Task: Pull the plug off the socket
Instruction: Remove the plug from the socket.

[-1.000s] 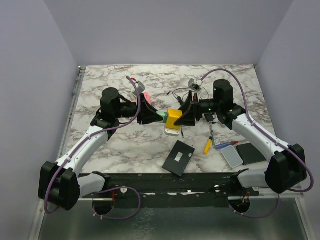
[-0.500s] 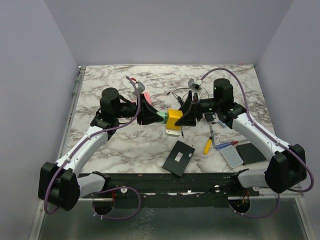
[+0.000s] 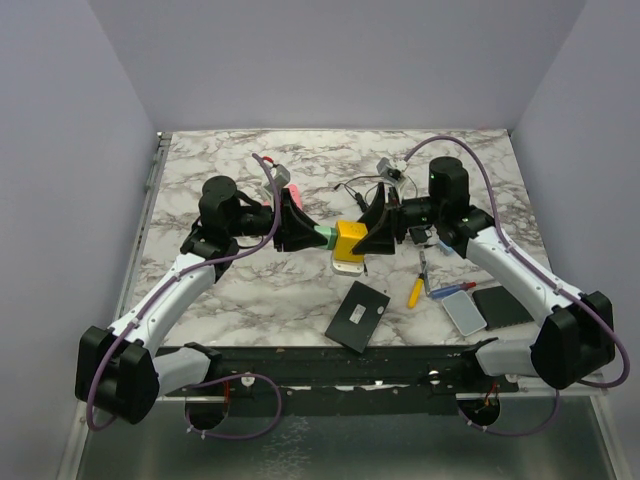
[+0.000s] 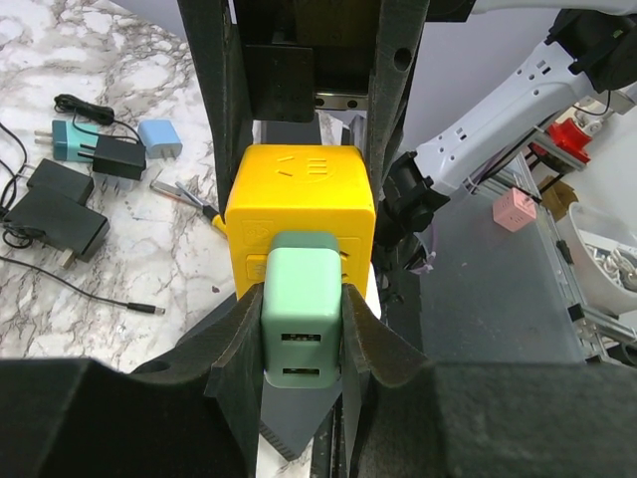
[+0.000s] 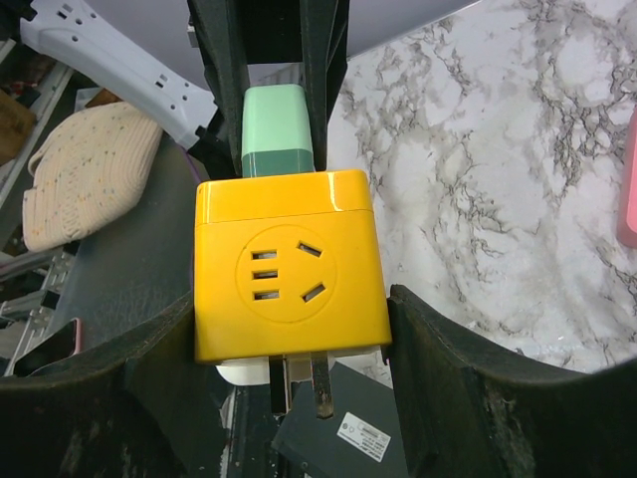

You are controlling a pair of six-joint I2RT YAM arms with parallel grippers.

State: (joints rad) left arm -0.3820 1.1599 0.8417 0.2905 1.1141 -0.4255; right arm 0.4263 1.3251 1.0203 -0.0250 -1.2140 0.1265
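A yellow cube socket (image 3: 349,238) is held above the table's middle, with a mint green plug (image 3: 325,236) seated in its left face. My left gripper (image 3: 308,234) is shut on the green plug (image 4: 301,304); its fingers (image 4: 235,344) press both sides. My right gripper (image 3: 368,237) is shut on the yellow socket (image 5: 289,264), whose metal prongs point down. The plug (image 5: 275,129) shows behind the socket in the right wrist view, still inserted. The yellow socket (image 4: 301,204) sits just beyond the plug in the left wrist view.
A black flat box (image 3: 357,315) lies below the socket. A yellow-handled tool (image 3: 414,292), a grey phone-like slab (image 3: 465,312) and a black slab (image 3: 502,303) lie at right. Adapters and cables (image 3: 385,175) lie behind. The socket has a white base.
Both grippers and the socket with its plug shifted very slightly; the plug remains seated in the socket.
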